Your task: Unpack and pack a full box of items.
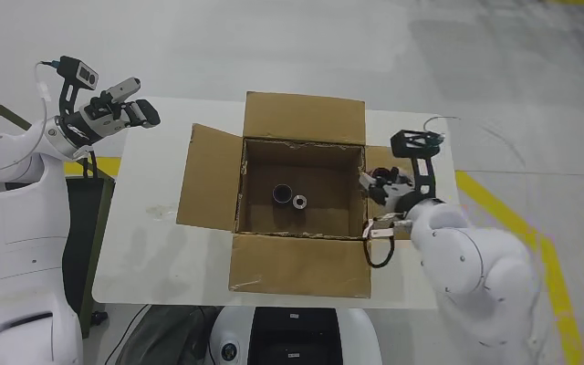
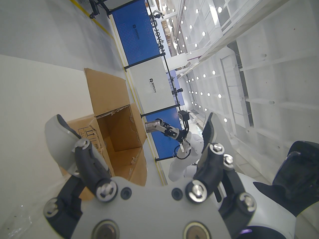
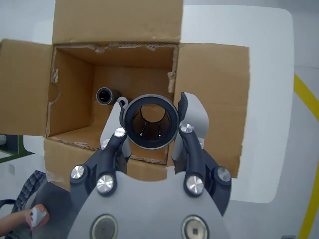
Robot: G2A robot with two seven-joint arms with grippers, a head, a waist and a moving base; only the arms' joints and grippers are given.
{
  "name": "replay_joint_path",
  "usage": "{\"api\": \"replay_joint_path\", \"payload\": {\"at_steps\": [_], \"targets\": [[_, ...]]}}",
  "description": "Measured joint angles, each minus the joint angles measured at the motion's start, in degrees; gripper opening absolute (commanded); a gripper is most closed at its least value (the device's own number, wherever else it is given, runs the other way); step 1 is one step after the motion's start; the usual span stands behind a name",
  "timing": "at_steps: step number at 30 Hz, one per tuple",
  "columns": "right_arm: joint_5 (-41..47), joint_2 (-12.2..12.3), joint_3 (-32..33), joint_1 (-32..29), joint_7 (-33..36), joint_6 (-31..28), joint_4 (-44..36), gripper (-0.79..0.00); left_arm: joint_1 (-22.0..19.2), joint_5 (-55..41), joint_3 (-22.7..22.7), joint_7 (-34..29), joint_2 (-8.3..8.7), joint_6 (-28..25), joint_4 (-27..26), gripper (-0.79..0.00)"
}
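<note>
right gripper (image 3: 151, 110) clamped on a bearing (image 3: 152, 145); open box (image 3: 117, 13) beyond its fingertips (image 3: 185, 105), tube (image 3: 104, 96) and ring (image 3: 122, 101) on the floor. left gripper (image 2: 134, 117) fingers (image 2: 59, 135) spread wide, box ahead.

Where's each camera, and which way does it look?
Top view: above the arms, looking down on the box; left gripper and right gripper show.
Left wrist view: on the left arm, past its open fingers toward the box.
Right wrist view: on the right arm, down into the box over its fingers clamping a metal sleeve.
Wrist views share that sleeve.
</note>
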Motion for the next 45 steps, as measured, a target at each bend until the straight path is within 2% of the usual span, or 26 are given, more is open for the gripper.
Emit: {"api": "replay_joint_path", "payload": {"at_steps": [4, 11, 18, 23, 31, 45], "targets": [[2.1, 0.3, 6.3, -1.3, -0.6, -0.1, -0.4, -0.785, 0.0, 0.0, 0.0, 0.0, 0.00, 0.0, 0.0, 0.000], [6.9, 0.7, 16.8, -2.2, -4.2, -1.6, 4.9, -0.785, 0.0, 0.0, 0.0, 0.0, 0.00, 0.0, 0.0, 0.000], [9.9, 1.0, 23.4, -3.1, -7.8, -2.2, 10.1, -0.785, 0.0, 0.0, 0.0, 0.0, 0.00, 0.0, 0.0, 0.000], [7.8, 1.2, 23.2, -2.6, -10.0, -3.3, 14.9, -0.785, 0.0, 0.0, 0.0, 0.0, 0.00, 0.0, 0.0, 0.000], [5.5, 1.2, 20.8, -0.8, -14.2, -1.6, 23.2, -0.785, 0.0, 0.0, 0.0, 0.0, 0.00, 0.0, 0.0, 0.000], [9.3, 0.3, 17.6, 0.8, -25.7, 3.2, 36.4, -0.785, 0.0, 0.0, 0.0, 0.0, 0.00, 0.0, 0.0, 0.000]]}}
